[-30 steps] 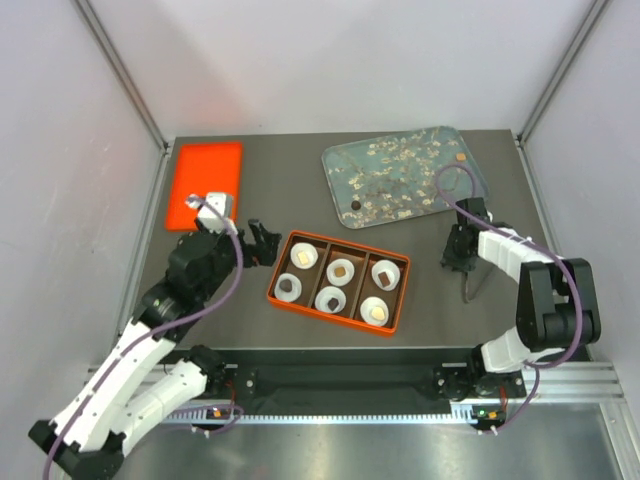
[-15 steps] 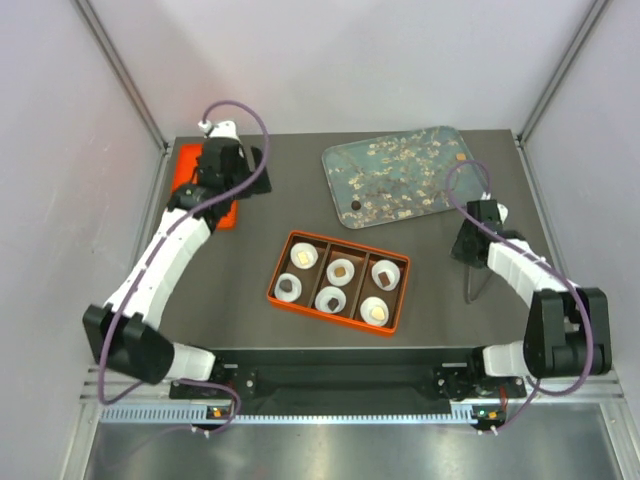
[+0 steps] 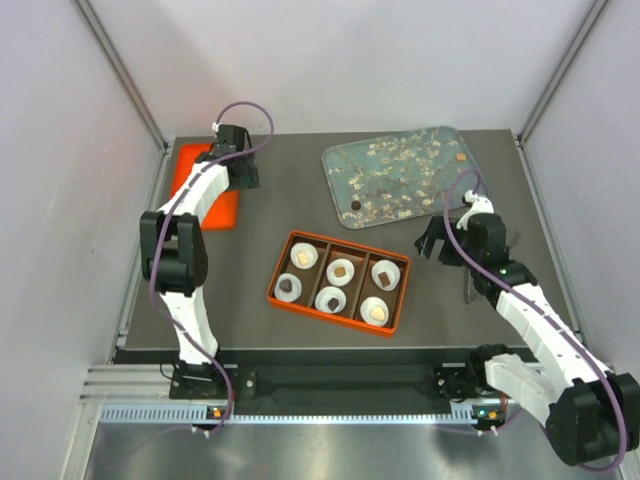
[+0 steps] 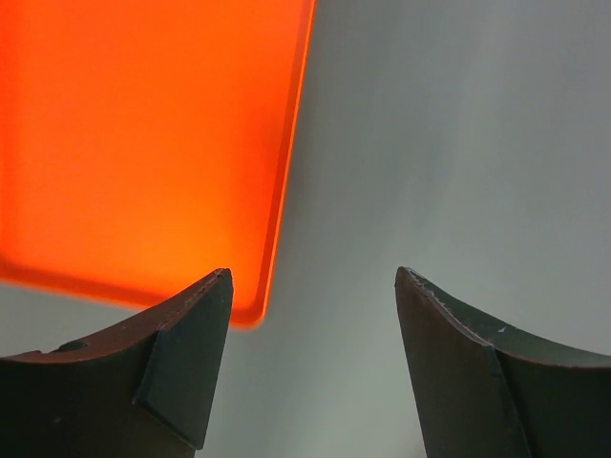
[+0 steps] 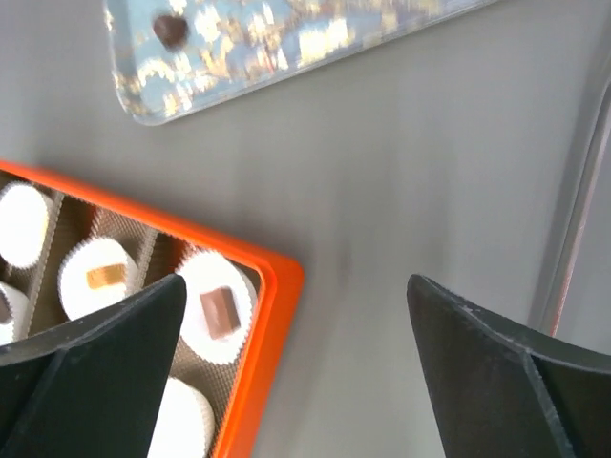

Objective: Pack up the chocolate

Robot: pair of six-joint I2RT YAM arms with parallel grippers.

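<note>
A dark grey matte bench (image 3: 290, 205) stands in a plain white booth whose back wall (image 3: 340, 60) and side walls (image 3: 60, 250) meet at two slanting aluminium posts (image 3: 120, 70), with a slotted silver rail (image 3: 340, 411) along its near edge, a brushed metal sheet (image 3: 340, 452) below, under soft, even light.

The top external view looks steeply down from above the near edge of the dark grey table (image 3: 300, 200), with the orange rectangular six-cup box (image 3: 331, 315) at centre. The right wrist view, close past the right gripper (image 5: 296, 281), shares that box's right end and the blue blossom-printed tray (image 5: 286, 52) beyond. The left wrist view hangs nearest, over the flat orange lid (image 4: 143, 134) far-left of the box.
</note>
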